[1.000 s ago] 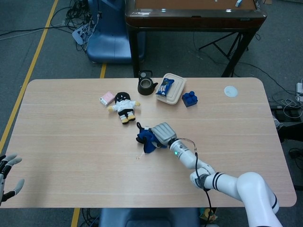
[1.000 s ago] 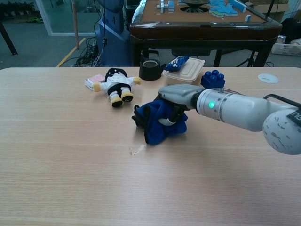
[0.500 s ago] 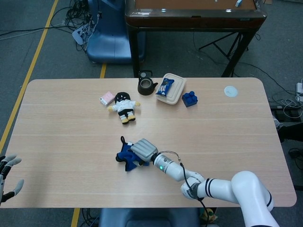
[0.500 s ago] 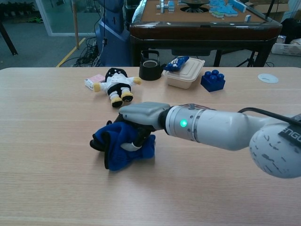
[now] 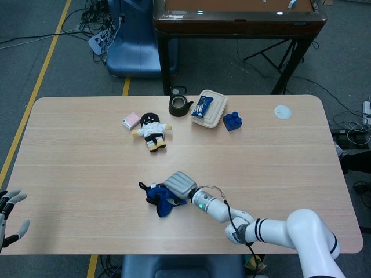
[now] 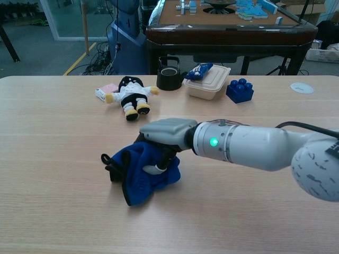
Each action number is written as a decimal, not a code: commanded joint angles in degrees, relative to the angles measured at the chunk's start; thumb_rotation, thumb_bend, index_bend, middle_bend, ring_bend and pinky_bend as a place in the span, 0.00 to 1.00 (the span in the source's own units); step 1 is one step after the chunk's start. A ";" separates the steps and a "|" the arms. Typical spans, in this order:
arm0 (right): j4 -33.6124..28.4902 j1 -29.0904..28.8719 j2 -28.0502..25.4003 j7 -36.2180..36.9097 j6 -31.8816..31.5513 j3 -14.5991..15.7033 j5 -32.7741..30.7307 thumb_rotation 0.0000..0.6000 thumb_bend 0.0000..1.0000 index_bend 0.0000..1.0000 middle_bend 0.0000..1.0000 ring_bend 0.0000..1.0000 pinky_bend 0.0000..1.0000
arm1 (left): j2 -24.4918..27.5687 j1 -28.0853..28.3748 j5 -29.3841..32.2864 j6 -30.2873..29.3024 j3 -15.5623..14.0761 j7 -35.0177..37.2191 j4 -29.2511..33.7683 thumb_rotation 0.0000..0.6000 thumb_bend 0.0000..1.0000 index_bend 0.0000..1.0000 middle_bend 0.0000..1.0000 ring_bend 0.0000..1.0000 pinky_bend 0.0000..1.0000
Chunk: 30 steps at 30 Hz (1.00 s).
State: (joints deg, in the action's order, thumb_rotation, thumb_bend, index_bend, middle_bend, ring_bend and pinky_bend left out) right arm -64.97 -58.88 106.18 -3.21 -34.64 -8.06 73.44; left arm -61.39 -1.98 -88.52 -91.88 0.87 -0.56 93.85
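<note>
A crumpled blue cloth [image 5: 159,197] [image 6: 139,170] lies on the wooden table [image 5: 87,168] near its front middle. My right hand [image 5: 181,185] [image 6: 164,136] rests on top of the cloth with its fingers curled down into the fabric, gripping it. My left hand [image 5: 8,217] shows only at the lower left corner of the head view, off the table's edge, fingers apart and holding nothing.
At the back of the table lie a small doll [image 5: 152,130], a pink packet [image 5: 131,120], a black teapot [image 5: 178,105], a beige food box [image 5: 210,110] with a blue snack bag [image 5: 202,105] on it, a blue block [image 5: 233,121] and a white disc [image 5: 282,112].
My right hand dragged the blue cloth from the table's middle toward the front left, then shifted slightly back right; the cloth has spread a little. The left hand stayed put.
</note>
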 commanded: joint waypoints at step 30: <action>2.58 8.07 -15.81 -6.97 -5.79 -5.73 -16.55 1.00 0.80 0.69 0.63 0.59 0.78 | -0.37 1.04 -0.95 0.57 0.14 -0.24 0.30 1.00 0.27 0.26 0.18 0.11 0.12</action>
State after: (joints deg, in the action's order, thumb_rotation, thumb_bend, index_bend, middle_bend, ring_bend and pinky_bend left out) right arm -62.11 -51.23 91.14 -9.06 -40.92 -13.79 58.20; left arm -61.75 -0.94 -89.46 -91.32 1.01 -0.79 94.15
